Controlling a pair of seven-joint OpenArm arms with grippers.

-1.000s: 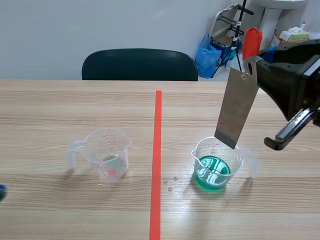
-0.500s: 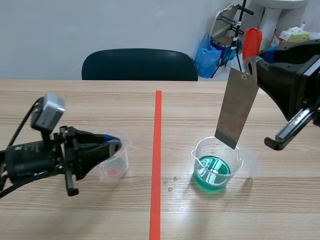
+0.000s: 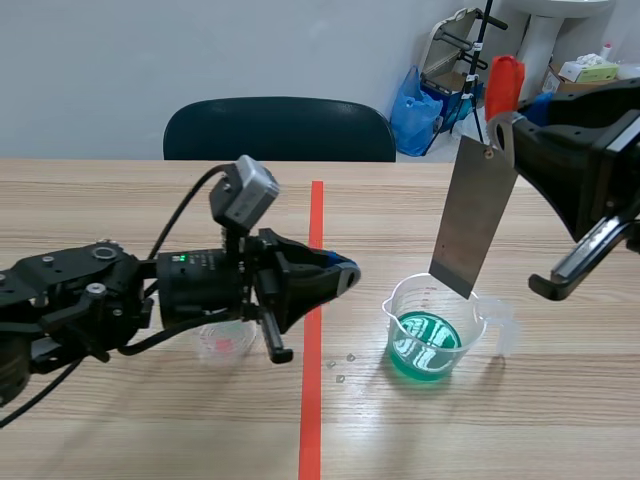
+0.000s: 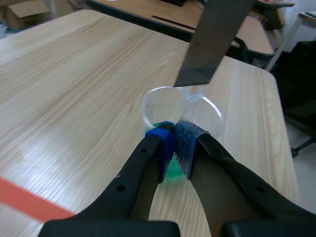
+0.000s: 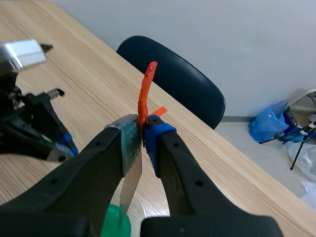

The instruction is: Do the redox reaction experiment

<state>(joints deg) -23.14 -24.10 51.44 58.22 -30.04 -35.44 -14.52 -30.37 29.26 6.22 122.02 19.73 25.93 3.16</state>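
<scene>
At lower left of the scene view, the left arm (image 3: 90, 295) lies low across the table (image 3: 120, 200), and the clear cup (image 3: 222, 342) sits half hidden behind it at lower centre-left. Any sideways sweep of that arm could catch the cup and send it over.

The left claw (image 3: 345, 272) is at centre, just past the tape line (image 3: 312, 420). Its fingers are pressed together with nothing between them. In the left wrist view the joined tips (image 4: 174, 131) point straight at the green cup (image 4: 181, 113), which is just ahead of them. With the claw together like this it can only nudge, so a further advance would probably shove the light cup or tip it and spill the green liquid.

Right of centre, the green cup (image 3: 432, 330) stands upright on the table. The plate (image 3: 472, 215) hangs slanted over it, its lower edge at the rim and, as far as I can tell, above the liquid. If the plate comes down at this slant, a corner could catch the rim and lever the cup over.

At upper right, the right claw (image 3: 510, 125) is clamped on the plate's top edge, beside its orange tag (image 3: 503, 85). A pinch that high lets the plate swing or slip.
</scene>
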